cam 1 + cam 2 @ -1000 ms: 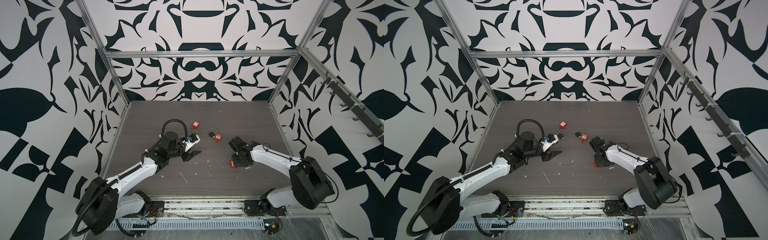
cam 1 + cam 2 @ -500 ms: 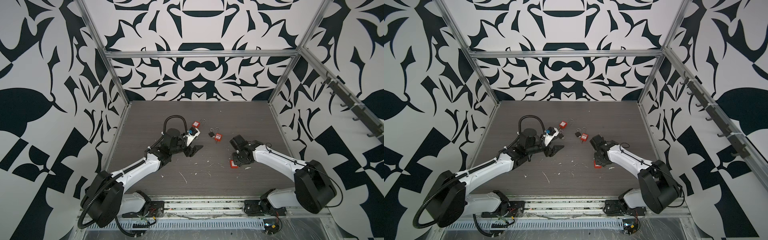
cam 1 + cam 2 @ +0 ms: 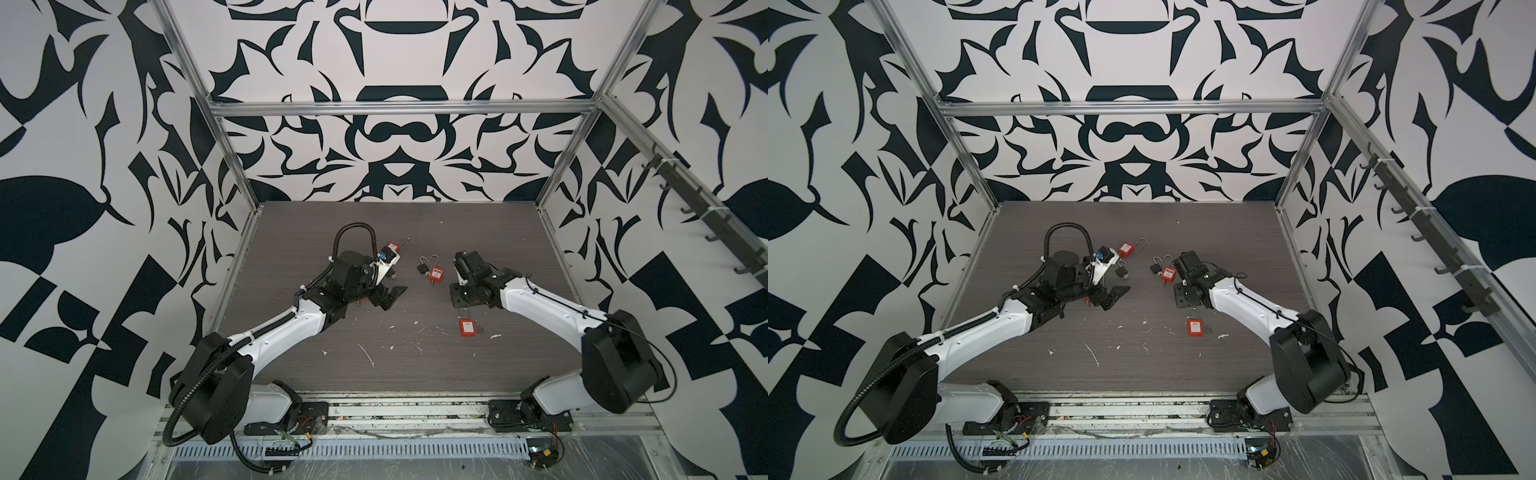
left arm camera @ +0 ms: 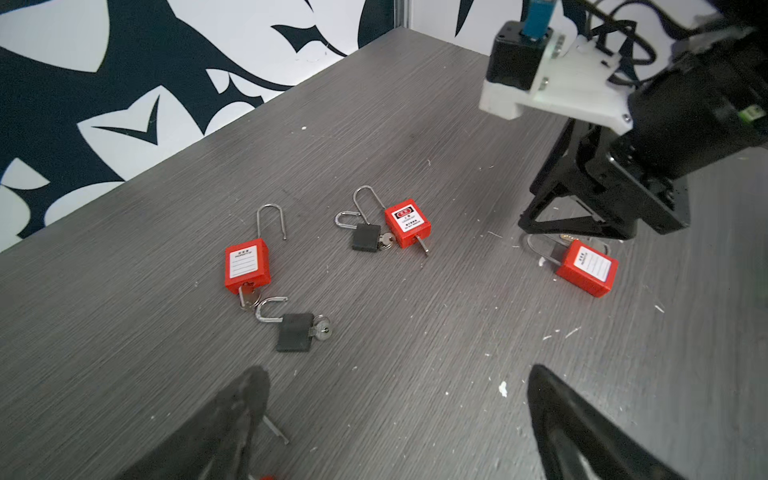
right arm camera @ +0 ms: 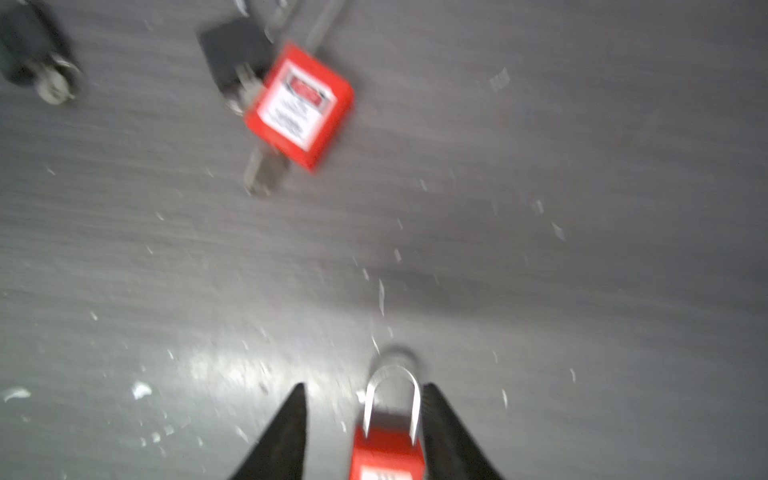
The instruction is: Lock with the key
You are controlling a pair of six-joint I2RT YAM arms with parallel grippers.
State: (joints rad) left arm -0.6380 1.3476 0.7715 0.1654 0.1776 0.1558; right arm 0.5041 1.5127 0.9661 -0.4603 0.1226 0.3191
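Top views both show the dark grey table [image 3: 498, 232] filling the middle of the frame, with the left arm [image 3: 286, 328] reaching in from the lower left and the right arm [image 3: 536, 299] from the lower right. Left of centre, the left gripper [image 3: 395, 298] hangs well above the table, jaws spread wide and holding nothing. The left wrist view shows its black fingers [image 4: 557, 403] well apart over bare tabletop.

Right of centre, the right gripper [image 5: 365, 388] points down at the table with its jaws partly spread, pinching nothing. Just below it in both top views the lone red padlock [image 3: 467, 327] lies flat on the table. The blurred right wrist view has it between the fingers, both shackle legs running into the body. The shackle is closer to one finger than the other, and I cannot tell whether they touch.

Near the centre of both top views lies the warning-label red padlock [image 3: 435, 273], a key [image 4: 422, 246] sticking out of its base and a black padlock [image 4: 365, 237] tight against its side. Up and left of that pair, the lined-label red padlock [image 4: 247, 266] lies with its long shackle swung open. A second black padlock [image 4: 295, 332], keyed too, sits just beside its base. White flecks [image 3: 365, 353] dot the lower table.
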